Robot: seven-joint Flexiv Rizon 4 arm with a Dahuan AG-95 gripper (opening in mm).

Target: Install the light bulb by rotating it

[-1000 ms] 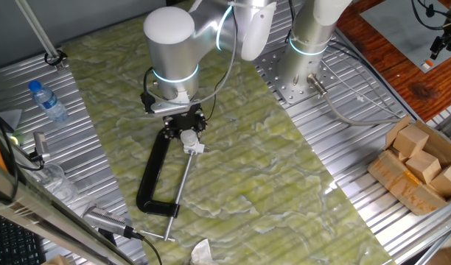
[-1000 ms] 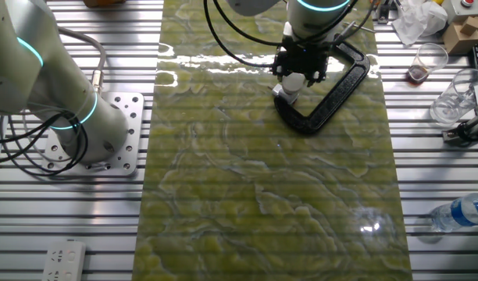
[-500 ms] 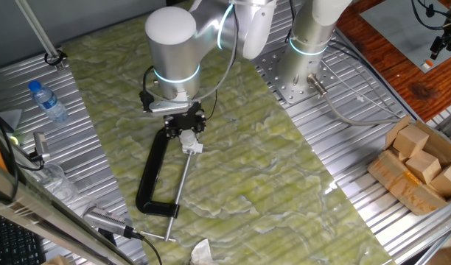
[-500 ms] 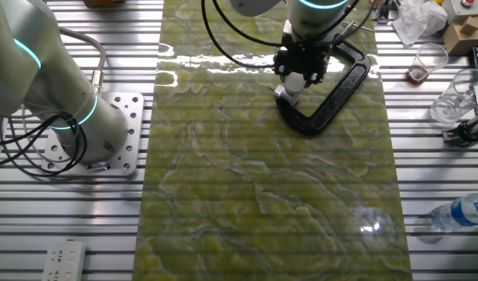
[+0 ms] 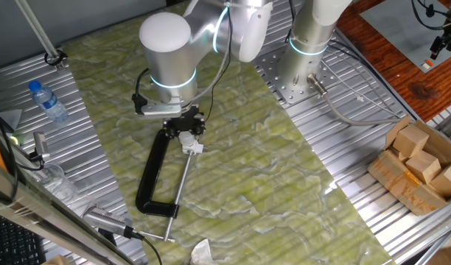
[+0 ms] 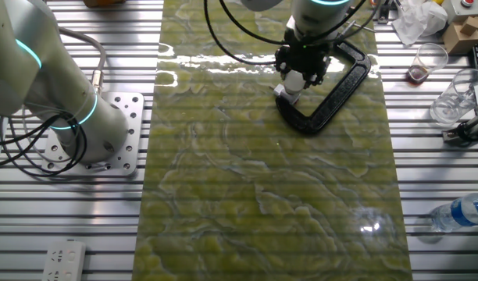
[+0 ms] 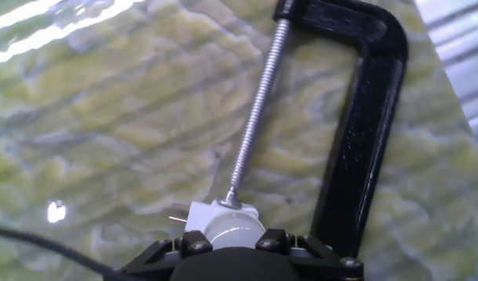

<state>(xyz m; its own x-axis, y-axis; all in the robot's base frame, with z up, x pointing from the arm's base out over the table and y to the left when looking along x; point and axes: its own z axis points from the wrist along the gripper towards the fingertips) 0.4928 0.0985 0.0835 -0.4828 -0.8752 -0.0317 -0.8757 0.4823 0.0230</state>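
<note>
The light bulb (image 7: 233, 231) is a pale rounded shape at the bottom of the hand view, sitting on a small white socket block (image 7: 210, 212). The block is pressed by the screw (image 7: 256, 109) of a black C-clamp (image 7: 362, 117). My gripper (image 7: 233, 243) is shut on the bulb, with black fingers (image 7: 186, 245) on either side of it. In one fixed view the gripper (image 5: 183, 126) stands over the bulb (image 5: 187, 138) at the clamp's upper end. In the other fixed view the bulb (image 6: 295, 79) shows just below the gripper (image 6: 303, 64).
The C-clamp (image 5: 153, 173) lies flat on the green mat (image 5: 240, 169). A water bottle (image 5: 47, 100) and a metal tool (image 5: 107, 219) lie to the left. Wooden blocks in a box (image 5: 421, 163) are at the right. A second arm's base (image 5: 305, 70) stands behind.
The wrist has turned about the bulb and the arm's large joint has swung slightly left. The gripper stays on the bulb, and the clamp has not moved.
</note>
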